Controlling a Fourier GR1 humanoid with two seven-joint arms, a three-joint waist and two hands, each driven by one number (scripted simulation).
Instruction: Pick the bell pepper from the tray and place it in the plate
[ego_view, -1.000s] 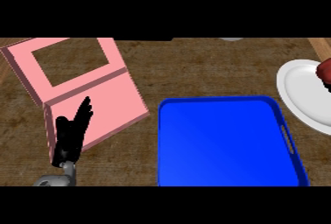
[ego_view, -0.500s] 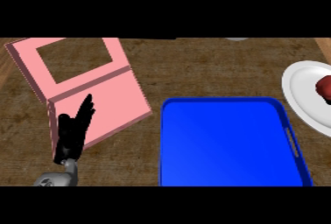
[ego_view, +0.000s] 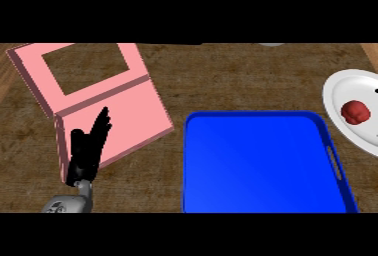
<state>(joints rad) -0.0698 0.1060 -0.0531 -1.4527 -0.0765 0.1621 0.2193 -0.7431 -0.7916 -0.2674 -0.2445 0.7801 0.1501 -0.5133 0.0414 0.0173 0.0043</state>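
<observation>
We see the left hand (ego_view: 87, 150) resting at lower left, fingers straight and together, over a pink board (ego_view: 111, 107). Well right of those fingers, past the blue tray (ego_view: 258, 165), the pepper (ego_view: 356, 112) lies on the plate (ego_view: 341, 90).

A red bell pepper (ego_view: 356, 112) lies on the white plate (ego_view: 341, 90) at the right edge, just right of the blue tray (ego_view: 258, 165). The left hand (ego_view: 87, 148) rests at the near left, fingers straight and pointing far, over the near panel of a pink hinged board (ego_view: 88, 92) on the wooden counter (ego_view: 221, 75).
</observation>
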